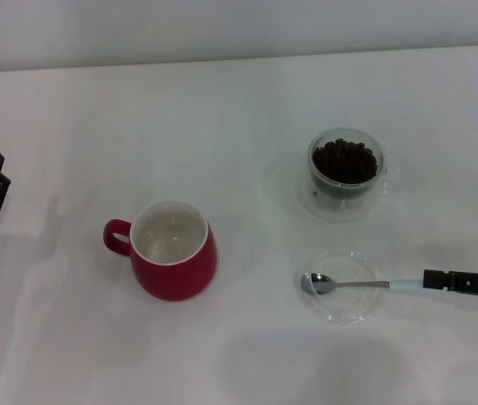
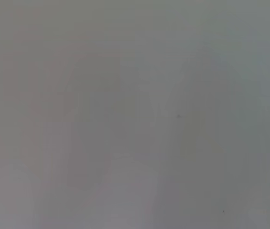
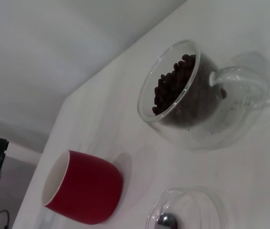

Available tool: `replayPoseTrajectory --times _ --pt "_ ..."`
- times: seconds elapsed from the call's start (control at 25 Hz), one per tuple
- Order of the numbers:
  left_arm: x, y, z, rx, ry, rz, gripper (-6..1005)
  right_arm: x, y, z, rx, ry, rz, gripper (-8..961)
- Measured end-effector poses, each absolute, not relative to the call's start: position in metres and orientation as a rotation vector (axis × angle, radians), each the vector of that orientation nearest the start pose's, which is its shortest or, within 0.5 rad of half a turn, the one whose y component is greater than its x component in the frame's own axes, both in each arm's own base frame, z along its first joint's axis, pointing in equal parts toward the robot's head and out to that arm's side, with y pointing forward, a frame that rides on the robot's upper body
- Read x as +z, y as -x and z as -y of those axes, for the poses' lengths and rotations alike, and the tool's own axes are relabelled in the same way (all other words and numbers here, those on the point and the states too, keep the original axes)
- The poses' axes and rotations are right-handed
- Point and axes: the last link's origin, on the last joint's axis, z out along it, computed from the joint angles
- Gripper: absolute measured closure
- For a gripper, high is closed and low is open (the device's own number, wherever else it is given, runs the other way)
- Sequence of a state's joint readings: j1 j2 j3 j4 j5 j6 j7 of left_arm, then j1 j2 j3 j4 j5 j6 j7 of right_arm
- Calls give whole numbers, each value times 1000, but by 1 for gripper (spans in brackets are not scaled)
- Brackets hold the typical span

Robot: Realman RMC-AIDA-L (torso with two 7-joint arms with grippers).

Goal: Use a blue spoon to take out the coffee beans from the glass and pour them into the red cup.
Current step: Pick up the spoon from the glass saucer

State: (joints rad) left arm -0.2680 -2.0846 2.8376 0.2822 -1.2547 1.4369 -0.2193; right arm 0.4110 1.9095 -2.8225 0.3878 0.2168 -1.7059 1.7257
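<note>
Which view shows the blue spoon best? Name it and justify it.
The head view: the blue spoon shows whole, bowl resting in the glass saucer, pale handle at the right gripper. The right wrist view catches only its metal bowl at the picture's edge. The left wrist view shows nothing of it.

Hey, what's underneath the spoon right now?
The blue spoon has its bowl resting in a clear glass saucer on the table. The right gripper is at the handle's end, covering whatever lies below that tip.
</note>
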Motion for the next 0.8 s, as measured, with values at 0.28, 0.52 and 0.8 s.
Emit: replayPoseTrajectory --times 0.28,0.52,0.8 --pt "-41 319 -253 -949 1589 631 289 36 -388 -219 694 2211 -1846 535" --pt "-41 318 -253 -953 1588 633 289 35 -389 -218 686 2209 -1851 536" --pt "-42 317 -252 -960 1586 639 288 36 -390 -217 684 2206 -1851 538"
